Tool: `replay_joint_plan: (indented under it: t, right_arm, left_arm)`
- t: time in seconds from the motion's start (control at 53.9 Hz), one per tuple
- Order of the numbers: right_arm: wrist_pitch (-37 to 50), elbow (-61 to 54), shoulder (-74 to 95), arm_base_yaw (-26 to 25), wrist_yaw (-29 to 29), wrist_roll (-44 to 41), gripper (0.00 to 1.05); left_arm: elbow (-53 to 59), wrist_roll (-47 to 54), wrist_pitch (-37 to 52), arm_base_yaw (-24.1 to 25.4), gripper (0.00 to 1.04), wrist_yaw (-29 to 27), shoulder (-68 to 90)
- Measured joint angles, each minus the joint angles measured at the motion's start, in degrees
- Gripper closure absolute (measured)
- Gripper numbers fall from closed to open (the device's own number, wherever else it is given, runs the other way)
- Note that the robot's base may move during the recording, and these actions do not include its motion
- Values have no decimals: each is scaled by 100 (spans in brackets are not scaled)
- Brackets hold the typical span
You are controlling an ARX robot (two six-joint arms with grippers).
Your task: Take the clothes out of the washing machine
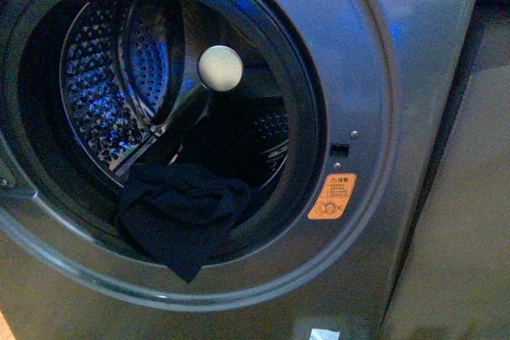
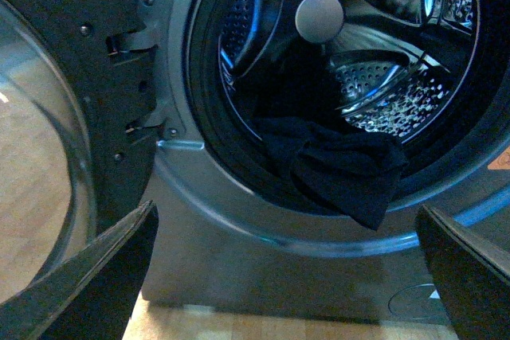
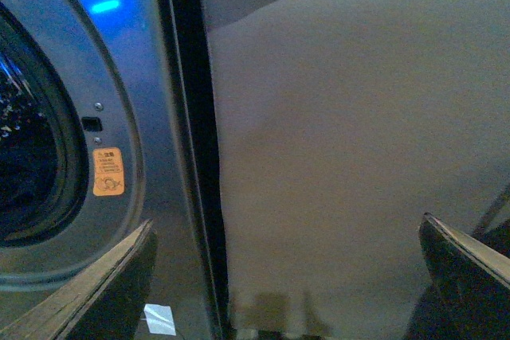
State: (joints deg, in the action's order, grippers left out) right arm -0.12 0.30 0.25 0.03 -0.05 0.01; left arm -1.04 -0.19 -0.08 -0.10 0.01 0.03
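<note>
Clothes [image 1: 182, 216] lie bunched on the lower lip of the mouth of the washing machine [image 1: 374, 77], the heap running across the opening with one corner hanging outward. Left jaws, spread wide and empty, face it head-on. Right jaws, also spread, point at the grey panel [image 3: 343, 157] alongside, so the left arm seems nearer. Drum [image 1: 103, 77] otherwise shows only a pale ball [image 1: 220, 68].
</note>
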Motion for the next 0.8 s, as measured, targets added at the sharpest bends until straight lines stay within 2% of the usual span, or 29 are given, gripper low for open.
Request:
replay_joint_plan:
  t: [0.797]
  right_arm:
    - [0, 0, 0, 0, 0, 0, 7]
  left_arm:
    - [0, 0, 0, 0, 7, -2, 2]
